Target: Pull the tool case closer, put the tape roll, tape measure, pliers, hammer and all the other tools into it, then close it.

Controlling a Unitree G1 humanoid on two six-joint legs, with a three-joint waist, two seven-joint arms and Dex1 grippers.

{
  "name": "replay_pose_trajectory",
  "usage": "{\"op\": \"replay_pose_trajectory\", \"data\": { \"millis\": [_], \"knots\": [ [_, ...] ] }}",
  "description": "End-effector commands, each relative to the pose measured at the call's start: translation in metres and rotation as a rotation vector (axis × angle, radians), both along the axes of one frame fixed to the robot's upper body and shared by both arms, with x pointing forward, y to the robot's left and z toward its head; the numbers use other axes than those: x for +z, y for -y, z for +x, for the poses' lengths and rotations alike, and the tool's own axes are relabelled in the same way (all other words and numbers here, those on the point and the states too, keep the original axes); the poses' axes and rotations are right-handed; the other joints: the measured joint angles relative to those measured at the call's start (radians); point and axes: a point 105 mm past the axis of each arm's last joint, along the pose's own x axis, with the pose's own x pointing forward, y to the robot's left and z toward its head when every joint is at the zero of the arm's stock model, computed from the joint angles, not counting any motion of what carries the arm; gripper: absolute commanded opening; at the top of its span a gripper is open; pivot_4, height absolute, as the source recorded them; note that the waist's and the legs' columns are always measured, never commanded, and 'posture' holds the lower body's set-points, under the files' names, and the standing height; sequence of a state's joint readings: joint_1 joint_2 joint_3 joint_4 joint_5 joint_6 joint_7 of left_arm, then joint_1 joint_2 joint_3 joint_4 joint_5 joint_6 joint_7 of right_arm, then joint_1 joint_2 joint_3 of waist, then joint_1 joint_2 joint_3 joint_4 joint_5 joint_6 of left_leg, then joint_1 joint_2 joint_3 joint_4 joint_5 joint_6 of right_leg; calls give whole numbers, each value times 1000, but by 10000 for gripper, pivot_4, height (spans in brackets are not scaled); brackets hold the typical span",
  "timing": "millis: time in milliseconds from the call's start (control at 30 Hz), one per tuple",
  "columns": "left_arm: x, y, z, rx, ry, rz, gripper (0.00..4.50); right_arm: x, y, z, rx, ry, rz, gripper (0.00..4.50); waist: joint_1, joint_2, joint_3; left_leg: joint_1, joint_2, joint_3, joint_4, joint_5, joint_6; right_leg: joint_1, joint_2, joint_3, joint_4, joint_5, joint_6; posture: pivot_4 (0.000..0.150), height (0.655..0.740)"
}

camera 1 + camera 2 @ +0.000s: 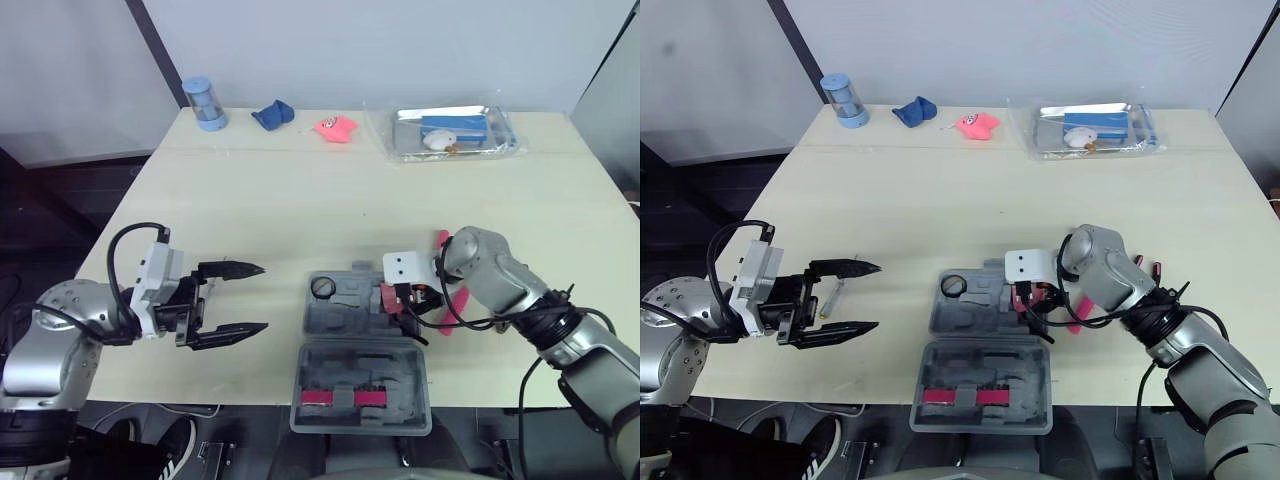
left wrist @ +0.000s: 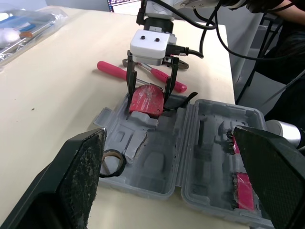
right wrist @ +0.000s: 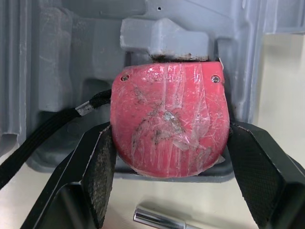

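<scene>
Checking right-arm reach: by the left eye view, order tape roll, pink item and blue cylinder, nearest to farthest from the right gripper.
1. Tape roll, in the case.
2. Pink item, at the far edge.
3. Blue cylinder, far left corner.

Tool case (image 2: 157, 167) matt moulded plastic; tape measure (image 3: 169, 124) plastic, scratched (glossy wrap over it); table (image 1: 300, 200) smooth, matt.

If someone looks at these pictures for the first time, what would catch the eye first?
The open grey tool case lies at the near edge of the table, a black tape roll already in its tray. The right gripper holds a red tape measure at the tray's right side, one finger on each side. The left gripper hangs open to the case's left.
</scene>
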State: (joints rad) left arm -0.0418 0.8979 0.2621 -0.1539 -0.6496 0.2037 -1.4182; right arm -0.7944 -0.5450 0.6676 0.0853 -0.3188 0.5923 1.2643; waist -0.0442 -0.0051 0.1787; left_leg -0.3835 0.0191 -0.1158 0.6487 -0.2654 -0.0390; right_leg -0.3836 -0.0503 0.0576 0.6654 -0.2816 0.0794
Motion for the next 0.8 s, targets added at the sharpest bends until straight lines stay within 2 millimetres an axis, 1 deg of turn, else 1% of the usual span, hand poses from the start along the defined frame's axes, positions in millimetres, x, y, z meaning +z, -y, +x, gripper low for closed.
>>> {"op": "replay_pose_trajectory", "data": {
  "millis": [33, 233, 467, 500, 533, 567, 800],
  "knots": [
    [5, 4, -2, -14, 35, 3, 45000, 0, -4, 2, -3, 21, -17, 29735, -2, 0, 0, 0, 0, 0, 0, 0, 0, 0, 0, 0, 0, 0, 0, 1500, 7400],
    [6, 7, -2, -16, 36, -2, 45000, 3, -5, 9, -39, 51, -9, 29735, -12, 0, 0, 0, 0, 0, 0, 0, 0, 0, 0, 0, 1, 0, 0, 1500, 7400],
    [6, 9, -2, -20, 34, -8, 45000, 2, -6, 7, -28, 51, -12, 29735, -22, 0, 0, 1, 0, 0, 0, 0, 0, 0, 0, 0, 1, 0, 0, 1500, 7400],
    [6, 10, -2, -20, 34, -9, 45000, 2, -6, 7, -26, 52, -12, 40341, -22, 0, 0, 0, 0, 0, 0, 0, 0, 0, 0, 0, 1, 0, 0, 1500, 7400],
    [6, 10, -3, -22, 33, -9, 45000, 2, -5, 7, -25, 56, -13, 43779, -22, 0, 0, 0, 0, 0, 0, 0, 0, 0, 0, 0, 2, 0, 0, 1500, 7400],
    [6, 10, -3, -24, 30, -9, 45000, 4, -5, 7, -24, 62, -15, 44533, -22, 0, 0, 0, 0, 0, 0, 0, 0, -1, 0, 0, 2, 0, 0, 1500, 7400],
    [3, 14, -8, -42, 6, -18, 45000, 21, 2, 1, -27, 90, -3, 44533, -21, 0, 0, -2, 0, 0, 0, 0, 0, -2, 0, 0, 2, 0, 0, 1500, 7400]
  ]
}}
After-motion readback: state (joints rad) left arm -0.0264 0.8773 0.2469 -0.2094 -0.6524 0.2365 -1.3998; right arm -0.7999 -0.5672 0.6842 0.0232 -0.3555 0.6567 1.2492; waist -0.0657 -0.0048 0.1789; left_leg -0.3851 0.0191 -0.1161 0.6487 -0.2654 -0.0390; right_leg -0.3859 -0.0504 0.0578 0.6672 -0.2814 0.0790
